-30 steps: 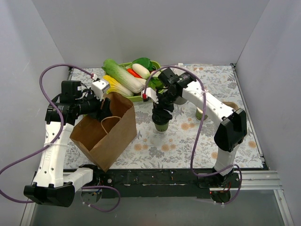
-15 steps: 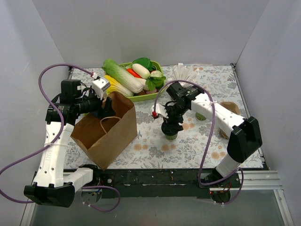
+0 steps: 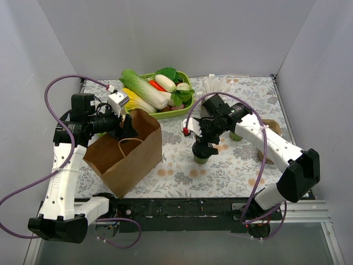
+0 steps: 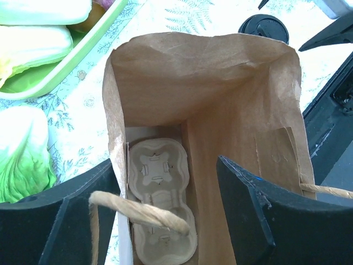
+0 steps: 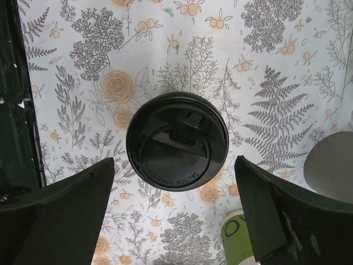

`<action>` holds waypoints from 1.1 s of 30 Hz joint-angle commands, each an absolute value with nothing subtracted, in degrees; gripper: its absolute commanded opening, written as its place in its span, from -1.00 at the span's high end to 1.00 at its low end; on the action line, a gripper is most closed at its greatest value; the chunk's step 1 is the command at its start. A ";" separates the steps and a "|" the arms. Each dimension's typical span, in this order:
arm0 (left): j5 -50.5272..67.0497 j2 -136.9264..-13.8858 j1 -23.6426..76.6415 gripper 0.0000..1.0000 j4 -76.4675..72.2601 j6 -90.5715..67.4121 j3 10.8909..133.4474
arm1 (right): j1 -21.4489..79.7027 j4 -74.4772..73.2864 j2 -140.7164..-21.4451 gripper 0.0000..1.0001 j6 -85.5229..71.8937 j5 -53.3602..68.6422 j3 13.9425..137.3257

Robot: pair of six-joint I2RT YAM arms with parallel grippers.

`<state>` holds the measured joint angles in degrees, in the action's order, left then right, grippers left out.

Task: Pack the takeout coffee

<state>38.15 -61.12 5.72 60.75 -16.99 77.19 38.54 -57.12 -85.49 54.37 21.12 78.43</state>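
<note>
Just right of the paper bag [image 4: 209, 83], the coffee cup [image 5: 176, 141] now stands loose on the table [image 5: 265, 66] since the right claw [image 5: 174, 160] just let go and spread wide around it, while the left claw [image 4: 165, 163] sits open over the bag's mouth, so it's not packed yet.

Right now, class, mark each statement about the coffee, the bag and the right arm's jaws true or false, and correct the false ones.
1. The takeout coffee stands on the table, outside the paper bag. True.
2. The right arm's jaws are shut on the coffee. False: they stand open on either side, clear of it.
3. The paper bag is empty. False: a cardboard cup carrier lies at its bottom.
4. The coffee has its black lid on. True.
</note>
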 commanded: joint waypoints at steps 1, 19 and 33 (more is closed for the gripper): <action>39.99 -58.98 5.54 -0.36 59.41 -17.67 76.99 | 37.18 -55.91 -84.46 -0.95 48.35 21.53 77.43; 38.58 -58.45 5.54 -0.37 59.94 -18.02 77.08 | 35.95 -55.28 -90.97 -0.96 39.81 24.79 79.63; 38.58 -58.80 5.54 -0.38 60.03 -17.58 76.90 | 36.04 -51.16 -86.76 -0.96 46.75 21.62 75.59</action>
